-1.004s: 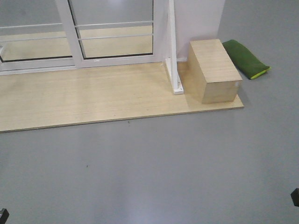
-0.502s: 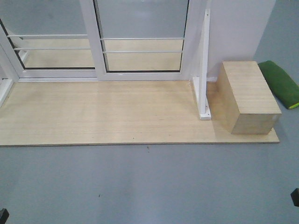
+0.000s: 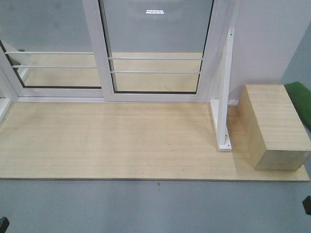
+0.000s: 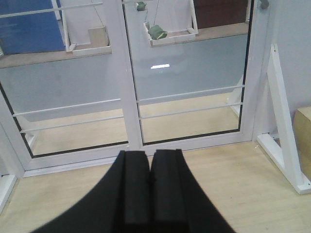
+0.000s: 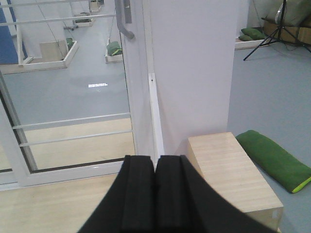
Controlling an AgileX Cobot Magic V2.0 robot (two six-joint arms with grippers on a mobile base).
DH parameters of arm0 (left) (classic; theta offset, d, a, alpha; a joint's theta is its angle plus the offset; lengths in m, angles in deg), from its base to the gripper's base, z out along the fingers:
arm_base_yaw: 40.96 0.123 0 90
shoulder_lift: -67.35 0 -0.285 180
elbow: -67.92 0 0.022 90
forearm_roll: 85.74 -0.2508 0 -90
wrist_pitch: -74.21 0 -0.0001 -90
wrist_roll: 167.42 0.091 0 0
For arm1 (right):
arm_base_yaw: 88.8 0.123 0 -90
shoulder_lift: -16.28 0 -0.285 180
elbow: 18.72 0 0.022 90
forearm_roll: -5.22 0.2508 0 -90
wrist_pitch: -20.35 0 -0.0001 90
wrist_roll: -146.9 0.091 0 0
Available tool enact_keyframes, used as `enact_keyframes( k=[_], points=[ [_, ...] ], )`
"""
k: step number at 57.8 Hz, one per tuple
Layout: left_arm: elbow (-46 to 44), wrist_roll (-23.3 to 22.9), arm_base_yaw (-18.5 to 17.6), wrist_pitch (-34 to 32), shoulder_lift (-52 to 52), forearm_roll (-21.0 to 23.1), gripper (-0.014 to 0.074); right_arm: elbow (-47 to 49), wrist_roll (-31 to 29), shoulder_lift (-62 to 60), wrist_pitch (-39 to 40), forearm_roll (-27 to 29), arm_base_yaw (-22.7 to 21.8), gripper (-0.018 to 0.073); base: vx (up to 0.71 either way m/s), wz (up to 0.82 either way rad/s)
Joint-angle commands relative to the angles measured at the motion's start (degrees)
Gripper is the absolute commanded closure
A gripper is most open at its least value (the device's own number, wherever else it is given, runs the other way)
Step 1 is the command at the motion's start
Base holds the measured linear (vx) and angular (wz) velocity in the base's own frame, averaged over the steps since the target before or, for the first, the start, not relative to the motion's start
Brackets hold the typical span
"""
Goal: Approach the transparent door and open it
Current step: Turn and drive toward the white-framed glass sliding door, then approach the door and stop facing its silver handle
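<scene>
The transparent door [image 3: 156,48] is the right-hand glass panel in a white frame with two thin white bars, straight ahead past the wooden platform [image 3: 116,141]. It also shows in the left wrist view [image 4: 192,73] and the right wrist view [image 5: 73,82]. Its curved silver-grey handle [image 5: 126,19] shows at the top of the right wrist view, by the panel's right edge, and its lower end at the top right of the left wrist view. My left gripper [image 4: 151,158] and right gripper [image 5: 155,162] are both shut and empty, held well short of the door.
A second barred glass panel [image 3: 48,48] without a handle stands to the left. A white triangular brace [image 3: 223,92], a wooden box [image 3: 274,126] and a green cushion [image 5: 274,158] lie at the right, beside a white wall [image 5: 189,63].
The door, platform and box have shifted right and down in the front view and grown larger; I have come closer to the door. Both grippers stay shut.
</scene>
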Motion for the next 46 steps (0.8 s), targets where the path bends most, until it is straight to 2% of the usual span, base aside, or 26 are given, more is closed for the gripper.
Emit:
enact_keyframes(
  k=[1, 46],
  points=[
    [1.3, -0.3, 0.2, -4.4, 0.7, 0.6, 0.0602, -0.7, -0.2, -0.8, 4.6, -0.4, -0.1, 0.0567, 0.37, -0.11],
    [1.3, -0.3, 0.2, -4.4, 0.7, 0.6, 0.0602, -0.7, -0.2, -0.8, 4.6, -0.4, -0.1, 0.0567, 0.35, -0.03]
  ],
)
